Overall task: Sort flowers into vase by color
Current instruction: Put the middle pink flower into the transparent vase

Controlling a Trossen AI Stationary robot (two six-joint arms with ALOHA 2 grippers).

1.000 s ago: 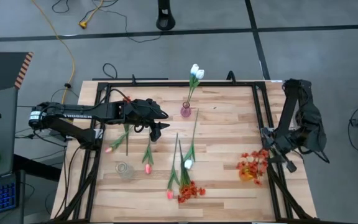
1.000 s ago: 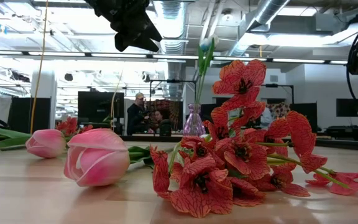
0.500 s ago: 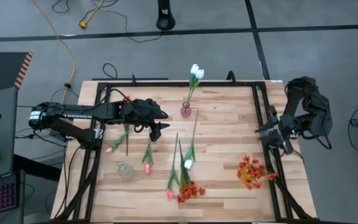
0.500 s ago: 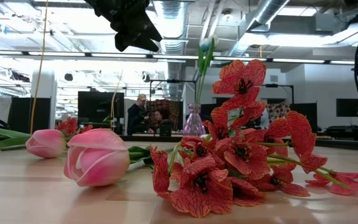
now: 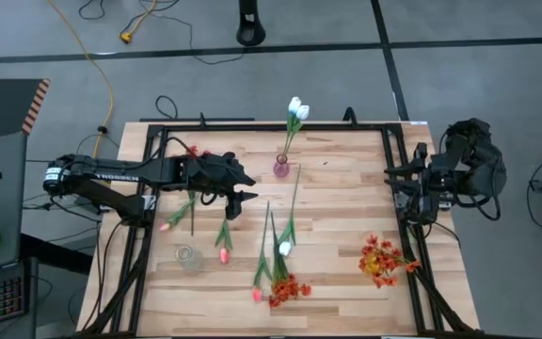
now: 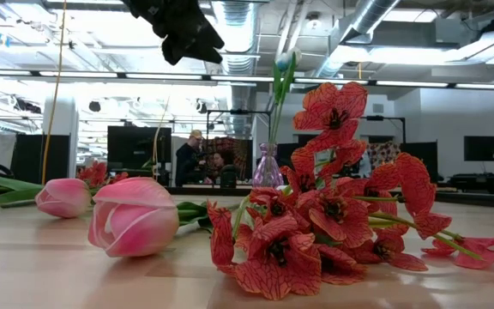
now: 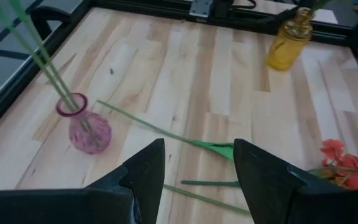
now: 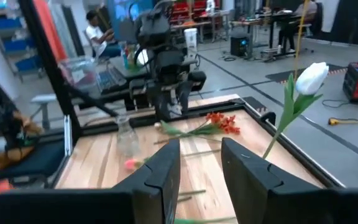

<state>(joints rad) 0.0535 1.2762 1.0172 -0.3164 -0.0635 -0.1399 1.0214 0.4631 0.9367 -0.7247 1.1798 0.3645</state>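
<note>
My left gripper [image 5: 244, 195] [image 7: 199, 167] hovers open over the table's left middle, above loose stems and near the pink vase [image 5: 281, 168] [image 7: 86, 127]. That vase holds white tulips [image 5: 296, 108]. My right gripper [image 5: 395, 177] [image 8: 201, 167] hangs open and level at the right edge, pointing across the table with nothing between its fingers. The yellow vase [image 5: 374, 266] [image 7: 289, 40] holds red-orange blooms [image 5: 380, 252]. Pink tulips [image 5: 223, 254] [image 6: 134, 216], a white tulip [image 5: 285, 248] and a red-orange bunch [image 5: 290, 287] [image 6: 316, 215] lie flat on the wood.
A clear vase [image 5: 189, 257] [image 8: 126, 137] stands near the front left. A black metal frame [image 5: 149, 141] runs along the table's edges. People sit at desks in the room beyond the table [image 6: 197, 159]. Bare wood shows between the pink vase and the yellow vase.
My right gripper has risen from beside the yellow vase and drawn back toward the table's far right edge, swinging round to point level across the table. The red-orange blooms stay in the yellow vase.
</note>
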